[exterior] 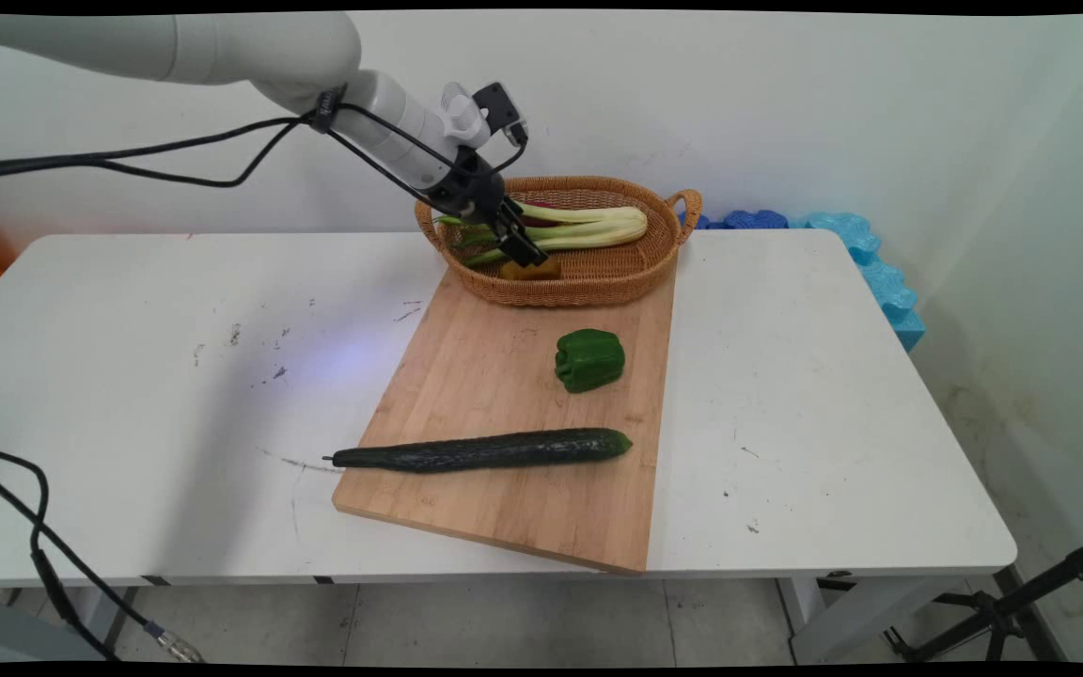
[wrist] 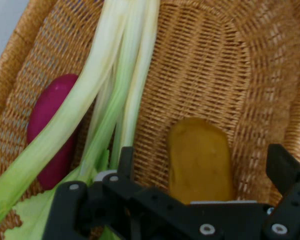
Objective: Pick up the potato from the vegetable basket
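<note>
The black two-finger gripper [wrist: 202, 170], fingers spread apart, hangs inside the woven wicker basket [wrist: 215, 65]; the yellow-brown oblong potato [wrist: 200, 160] lies between them, lengthwise.

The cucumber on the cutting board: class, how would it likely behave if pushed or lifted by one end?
The cucumber looks long and round-bodied, so a sideways push would probably roll it across the cutting board. It seems stiff, likely staying straight when lifted. Its glossy skin may be slippery.

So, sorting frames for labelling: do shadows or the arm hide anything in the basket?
Main view: even light, faint shadows; the gripper covers part of the yellow-brown piece in the basket. Hand view: pale stalks overlap the magenta item.
</note>
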Robot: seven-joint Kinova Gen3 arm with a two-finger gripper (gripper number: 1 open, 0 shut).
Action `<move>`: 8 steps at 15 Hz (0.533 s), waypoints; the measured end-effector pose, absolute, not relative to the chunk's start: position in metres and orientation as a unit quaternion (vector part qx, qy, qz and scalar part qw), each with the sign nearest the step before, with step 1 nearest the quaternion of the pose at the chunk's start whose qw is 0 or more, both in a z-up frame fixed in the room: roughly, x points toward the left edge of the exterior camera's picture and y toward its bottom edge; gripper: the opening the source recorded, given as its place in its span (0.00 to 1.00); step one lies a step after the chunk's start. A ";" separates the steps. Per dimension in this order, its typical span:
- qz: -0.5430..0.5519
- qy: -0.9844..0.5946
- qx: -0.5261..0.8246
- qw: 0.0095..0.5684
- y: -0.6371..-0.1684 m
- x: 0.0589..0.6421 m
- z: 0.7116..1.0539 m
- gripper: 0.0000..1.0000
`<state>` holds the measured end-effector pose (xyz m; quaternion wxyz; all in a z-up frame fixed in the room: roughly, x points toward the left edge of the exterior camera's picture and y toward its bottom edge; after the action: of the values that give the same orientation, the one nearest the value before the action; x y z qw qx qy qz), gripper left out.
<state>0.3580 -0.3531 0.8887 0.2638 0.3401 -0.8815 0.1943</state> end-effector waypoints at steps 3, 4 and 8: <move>0.188 -0.878 0.357 0.259 -0.365 0.358 0.877 1.00; 0.186 -0.876 0.362 0.258 -0.368 0.358 0.874 1.00; 0.174 -0.871 0.384 0.254 -0.381 0.353 0.860 1.00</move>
<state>0.3530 -0.3806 0.8597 0.2539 0.3835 -0.8708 0.1735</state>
